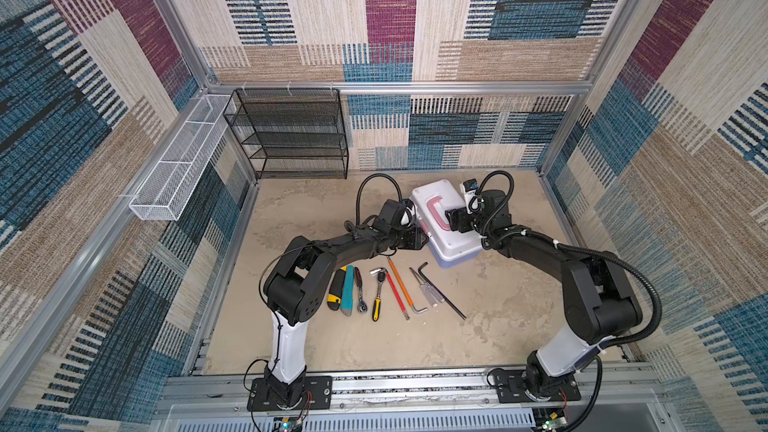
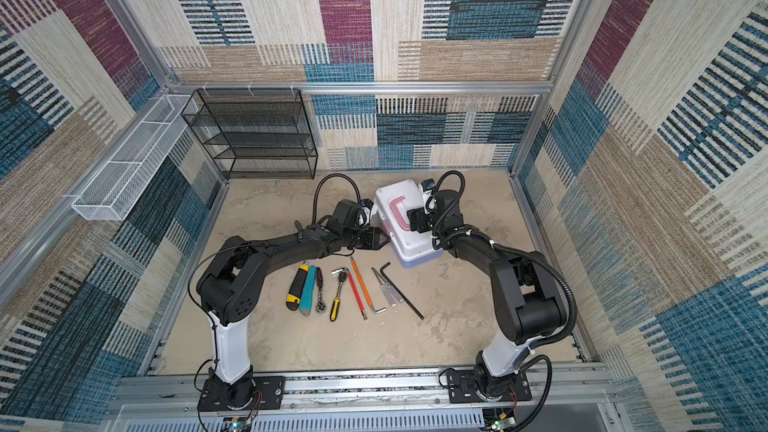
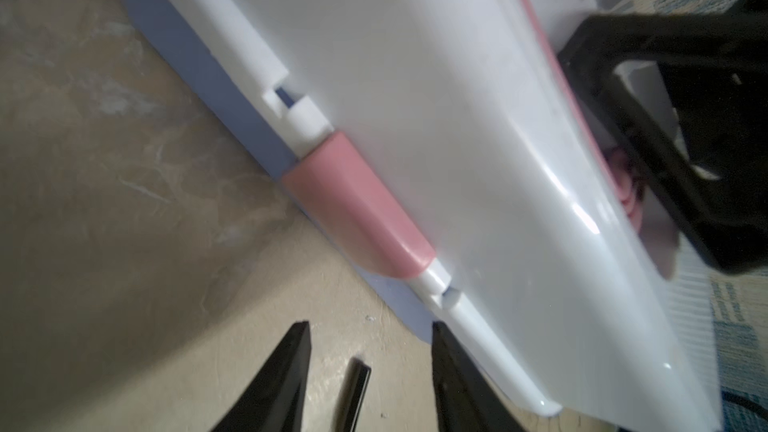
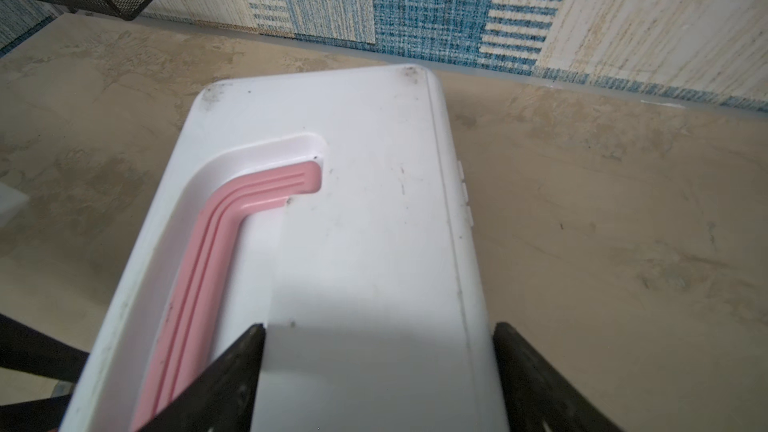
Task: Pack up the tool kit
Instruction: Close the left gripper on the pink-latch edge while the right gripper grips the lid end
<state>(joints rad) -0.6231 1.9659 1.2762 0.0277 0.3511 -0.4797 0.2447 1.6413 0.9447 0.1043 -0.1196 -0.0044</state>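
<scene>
Patchwork-patterned walls closed in a mottled beige table (image 1: 498,326), and on it your job was barely begun. The tool kit (image 1: 455,243) sat toward the back of the table, right of centre and skewed to its edges, with the white lid down on the blue base. The pink handle (image 4: 216,243) lay folded flat in its recess. The pink latch (image 3: 357,209) looked snapped down over the seam, so I judged nothing had gone inside yet.

Your left gripper (image 3: 370,326) was low at the latch side of the box. Its jaws were about half apart and gripping nothing, with one finger close against the lid's rim, short of the latch. Your right gripper (image 4: 380,326) lay over the top of the lid with its jaws spread wide. One finger was by the handle recess and the other just outside the lid's long edge, which read as a straddle rather than a clamp.

In front of the box, loose tools waited in a row on the table, from the yellow-and-black utility knife (image 1: 334,295) across to the long black hex key (image 1: 444,292). The black mesh rack (image 1: 291,135) and the white wire basket (image 1: 178,172) stood off at the back left, playing no part.

By my reading you had nearly everything left: free the latch, raise the lid, load each tool and shut it.
</scene>
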